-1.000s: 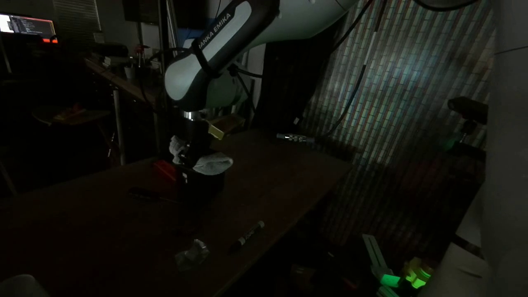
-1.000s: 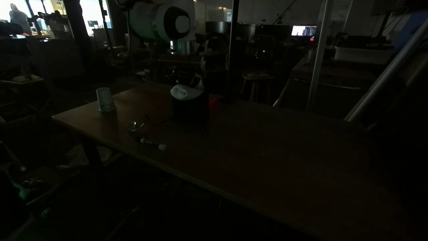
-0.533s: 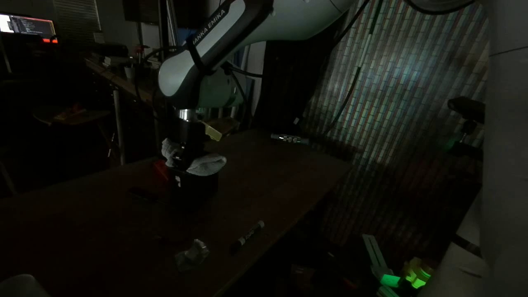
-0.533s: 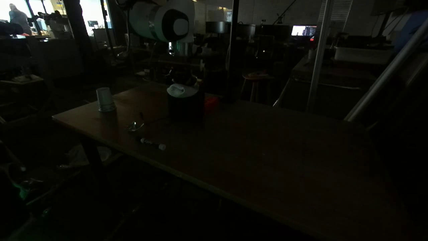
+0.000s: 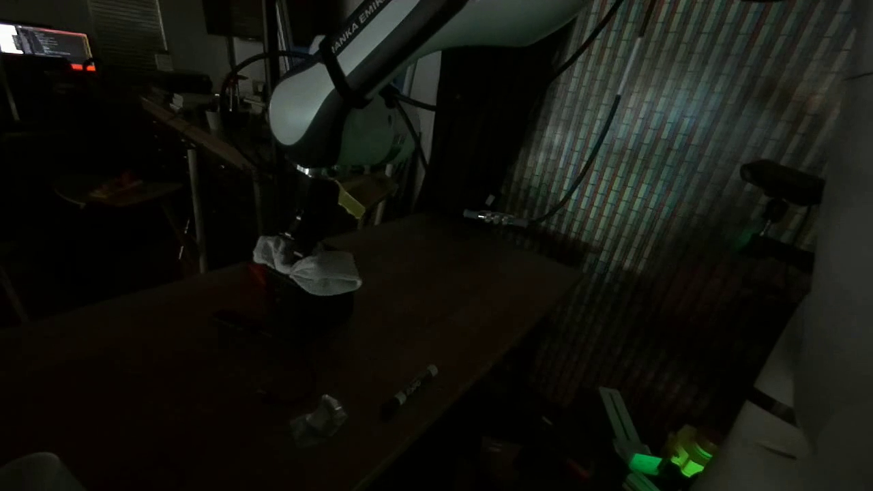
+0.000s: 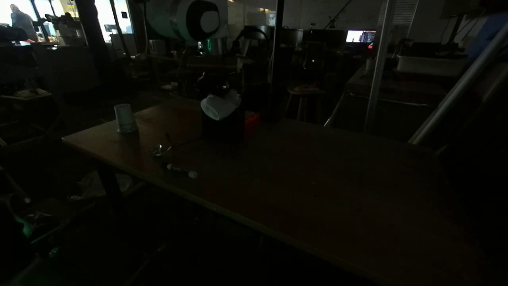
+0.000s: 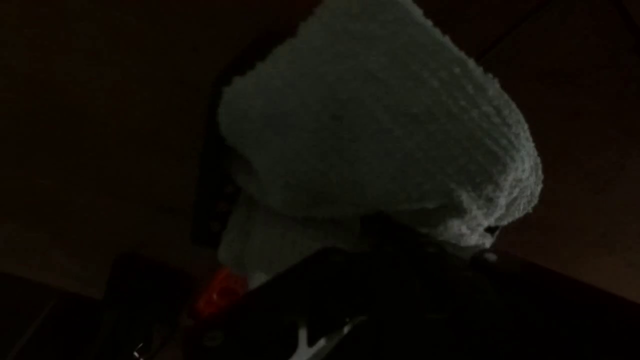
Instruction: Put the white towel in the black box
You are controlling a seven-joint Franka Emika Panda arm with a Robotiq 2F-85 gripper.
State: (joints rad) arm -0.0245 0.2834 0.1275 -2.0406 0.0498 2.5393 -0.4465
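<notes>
The white towel [image 5: 320, 271] is bunched at its middle and sits over the top of the black box [image 5: 317, 308]. In an exterior view the towel [image 6: 220, 106] covers the box's opening, with the dark box [image 6: 222, 129] below it. My gripper [image 5: 300, 254] points down, slightly tilted, and appears shut on the towel's pinched middle. In the wrist view the towel [image 7: 370, 115] spreads out in front of the dark fingers [image 7: 387, 227]. The box's dark edge [image 7: 207, 215] shows at the towel's left. The fingertips and the box's inside are hidden by towel and darkness.
A red object [image 6: 251, 121] stands beside the box. A marker [image 5: 409, 392] and a crumpled transparent wrapper [image 5: 319, 417] lie near the table's edge. An upturned cup [image 6: 125, 118] stands at a table end. A dark tool [image 5: 235, 320] lies near the box. The scene is very dim.
The arm first shifted and lowered over the box, then the wrist rose and tilted. The towel moved with the gripper, and its near end now hangs further over the box's rim.
</notes>
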